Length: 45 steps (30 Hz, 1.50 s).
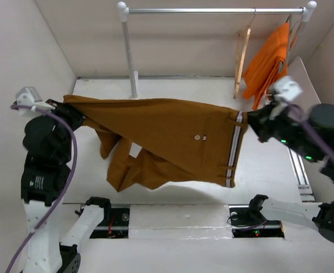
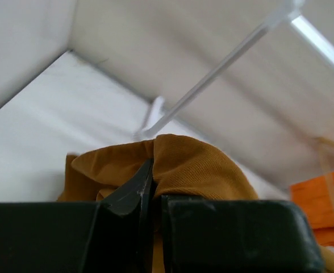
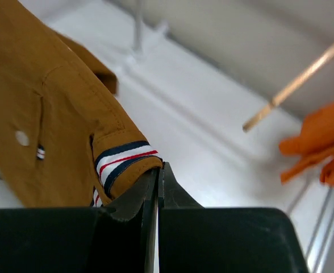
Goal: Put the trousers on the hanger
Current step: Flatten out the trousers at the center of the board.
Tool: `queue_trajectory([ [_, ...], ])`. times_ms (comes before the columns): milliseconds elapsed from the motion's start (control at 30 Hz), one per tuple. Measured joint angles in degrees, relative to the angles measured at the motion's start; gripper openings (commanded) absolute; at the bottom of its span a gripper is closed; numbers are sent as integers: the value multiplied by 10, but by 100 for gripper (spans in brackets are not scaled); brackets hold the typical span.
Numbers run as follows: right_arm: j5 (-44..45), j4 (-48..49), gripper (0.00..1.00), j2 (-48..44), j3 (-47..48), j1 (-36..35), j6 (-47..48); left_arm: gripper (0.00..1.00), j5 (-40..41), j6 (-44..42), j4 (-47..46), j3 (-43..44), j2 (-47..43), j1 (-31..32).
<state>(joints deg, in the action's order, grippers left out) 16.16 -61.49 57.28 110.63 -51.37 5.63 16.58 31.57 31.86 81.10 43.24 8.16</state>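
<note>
Trousers (image 1: 167, 131) are hanging stretched in mid-air between the two arms in the top view. It's just the one pair, rust-brown, with loose cloth sagging toward the table (image 1: 269, 170) in the middle. The left gripper (image 1: 70, 111) is clamping the left end of the cloth and the right gripper (image 1: 252, 122) is clamping the striped waistband end. Both arms are reaching up from their bases with their wrists raised above the table. One hanger (image 1: 242, 57) is dangling from the rail (image 1: 212, 10) at the back right, just beside one orange garment (image 1: 266, 60), and the trousers aren't on it yet. One pale button (image 1: 196, 137) is showing. A small white label (image 1: 39, 181) is sitting on the left arm, too tiny to read.

In the left wrist view, the left gripper (image 2: 150, 182) is squeezing fully closed on a fold of the trousers (image 2: 195, 165), which is bunching up above the tips. The rail (image 2: 212, 74) is crossing behind it, blurry.

In the right wrist view, the right gripper (image 3: 158, 176) is pressing its jaws together on the corner of the waistband (image 3: 124, 159), which has navy, white and red stripes. The trousers (image 3: 47, 114) are draping off to the left with one button (image 3: 22, 137) showing. The hanger (image 3: 297, 82) is slanting across the upper right, above the orange garment (image 3: 320, 142).
</note>
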Motion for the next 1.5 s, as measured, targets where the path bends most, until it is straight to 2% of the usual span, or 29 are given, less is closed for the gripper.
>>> queue_trajectory([
  [133, -7, 32, 0, 9, -181, 106, 7, 0, 7, -32, 25, -29, 65, 0],
  [233, -81, 94, 0, 39, -289, 231, 19, 0, -21, -43, 32, -52, 125, 1],
  [300, -152, 126, 0, 61, -316, 306, 21, 0, -40, -46, 37, -55, 176, 3],
  [367, -204, 156, 0, 82, -310, 346, 21, 0, -43, -47, 40, -48, 209, 3],
  [433, -226, 161, 0, 108, -263, 348, 21, 0, -35, -50, 60, 5, 243, 1],
  [500, -237, 165, 0, 147, -179, 335, 23, 0, -23, -50, 89, 124, 293, -3],
  [600, -242, 184, 0, 213, 1, 308, 28, 0, -9, -49, 78, 309, 352, -9],
  [700, -255, 211, 0, 218, 94, 295, 40, 0, 5, -44, 70, 393, 347, -10],
  [767, -272, 241, 0, 173, 74, 286, 49, 0, 17, -37, 61, 385, 308, -10],
  [900, -342, 266, 0, -4, -130, 259, 51, 0, 65, -20, 40, 205, 147, -10],
  [967, -388, 243, 0, -100, -257, 237, 52, 8, 101, -4, 59, 112, 74, -5],
  [1000, -409, 221, 0, -134, -312, 222, 51, 30, 116, 7, 70, 68, 33, -1],
  [1033, -420, 195, 0, -157, -360, 211, 49, 43, 128, 16, 85, 27, -1, 2],
  [1067, -425, 163, 0, -164, -398, 205, 48, 68, 137, 21, 97, -8, -27, 3],
  [1133, -421, 95, 0, -149, -448, 193, 48, 79, 159, 40, 126, -79, -78, 3],
  [1167, -412, 58, 10, -137, -467, 188, 48, 81, 169, 45, 141, -101, -94, 4],
  [1200, -400, 23, 24, -119, -480, 184, 47, 80, 179, 44, 148, -113, -109, 3],
  [1233, -385, -10, 56, -106, -490, 181, 46, 77, 187, 42, 146, -116, -120, 3],
  [1267, -369, -40, 68, -99, -496, 179, 41, 76, 193, 37, 136, -115, -129, 4],
  [1333, -352, -73, 80, -102, -497, 175, 41, 72, 196, 30, 126, -103, -138, 4],
  [1367, -347, -79, 81, -107, -496, 173, 42, 70, 197, 22, 108, -87, -139, 4],
  [1433, -346, -78, 82, -106, -496, 172, 40, 65, 191, 14, 76, -80, -138, 4],
  [1500, -340, -67, 76, -97, -497, 172, 37, 65, 176, 1, 53, -87, -136, 4],
])
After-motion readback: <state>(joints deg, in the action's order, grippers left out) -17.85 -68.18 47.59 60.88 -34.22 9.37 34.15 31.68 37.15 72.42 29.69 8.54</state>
